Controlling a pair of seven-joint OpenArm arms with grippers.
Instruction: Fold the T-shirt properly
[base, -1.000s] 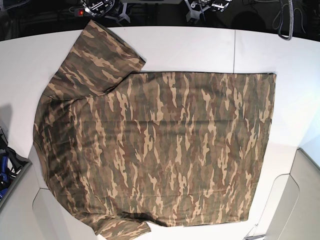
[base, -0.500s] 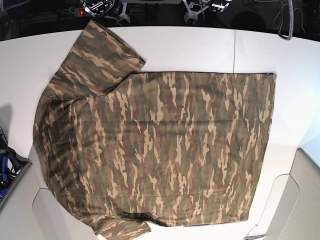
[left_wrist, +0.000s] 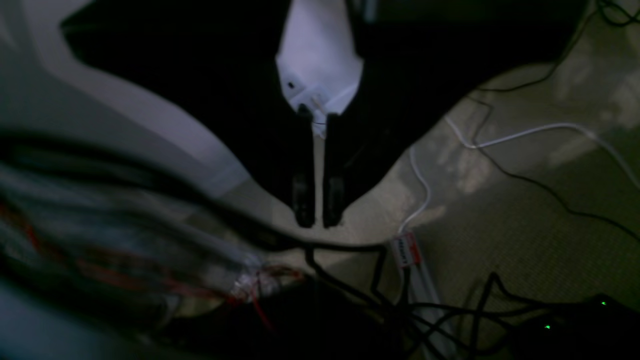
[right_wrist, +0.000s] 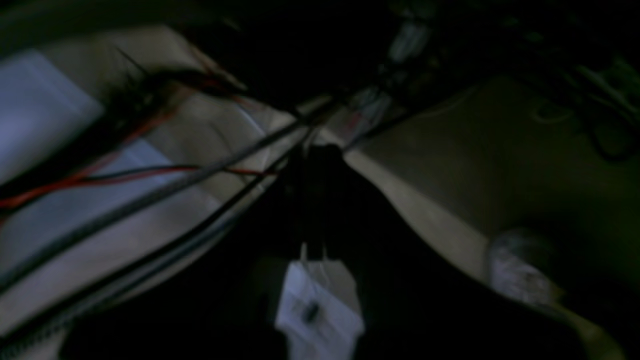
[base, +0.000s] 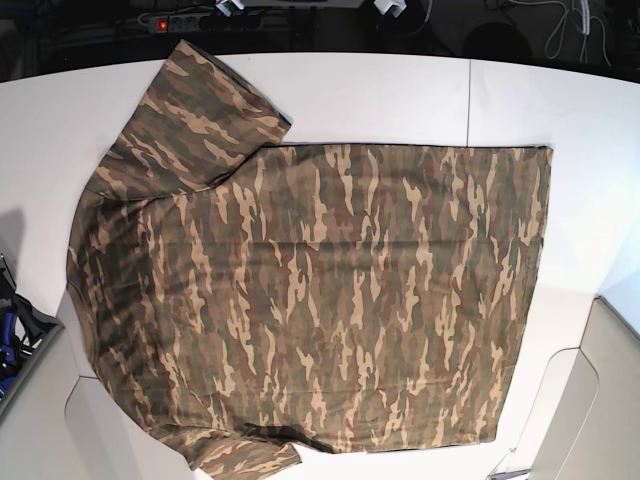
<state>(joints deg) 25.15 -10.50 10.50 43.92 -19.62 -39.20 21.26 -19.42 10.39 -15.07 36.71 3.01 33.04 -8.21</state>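
Camo T-shirt (base: 310, 300) lies flat across your table (base: 400, 95); left gripper (left_wrist: 318, 207) and right gripper (right_wrist: 312, 172) both clenched, holding nothing.

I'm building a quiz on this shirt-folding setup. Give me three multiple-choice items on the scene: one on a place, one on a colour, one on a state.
1. Where does the brown, tan and olive camouflage fabric T-shirt lie?
A. on the white table
B. on the floor
C. draped over an arm

2. What colour is the small light on the power strip behind the table?
A. blue
B. red
C. white

3. How is the T-shirt?
A. folded in half
B. rolled up
C. spread flat, unfolded

Answers: 1 A, the base view shows it spread on the tabletop; 2 B, a red glow shows at the top left; 3 C, both sleeves and the whole body lie open.
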